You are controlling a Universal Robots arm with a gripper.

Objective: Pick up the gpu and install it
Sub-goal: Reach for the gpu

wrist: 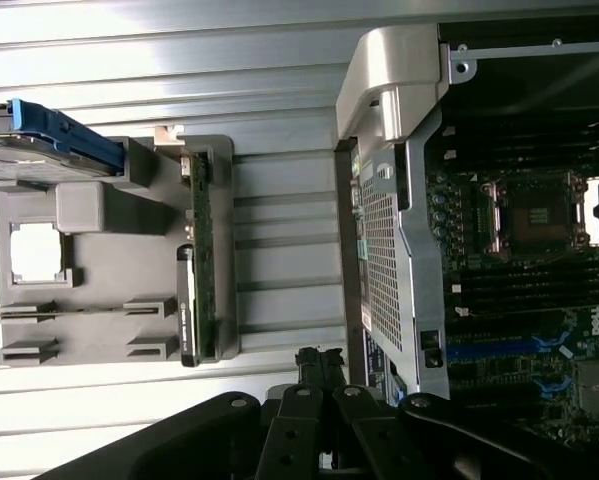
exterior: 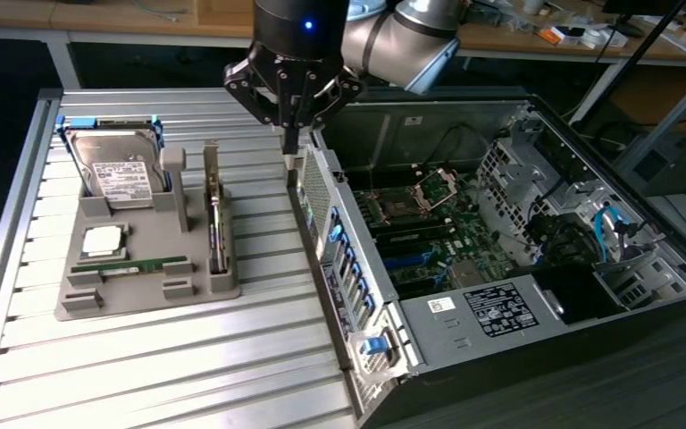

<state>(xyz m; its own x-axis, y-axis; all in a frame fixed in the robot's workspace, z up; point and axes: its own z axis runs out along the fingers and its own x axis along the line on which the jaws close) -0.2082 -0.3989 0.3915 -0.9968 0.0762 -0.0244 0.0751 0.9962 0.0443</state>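
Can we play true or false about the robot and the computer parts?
1. The gripper is holding the gpu. False: the gripper is shut on nothing, and the gpu stands on edge in the grey holder.
2. The computer case lies open with its insides showing. True.
3. The hard drive is inside the computer case. False: it sits in the grey holder.
4. The green memory stick lies in the grey holder. True.
5. The gripper hangs between the grey holder and the computer case. True.
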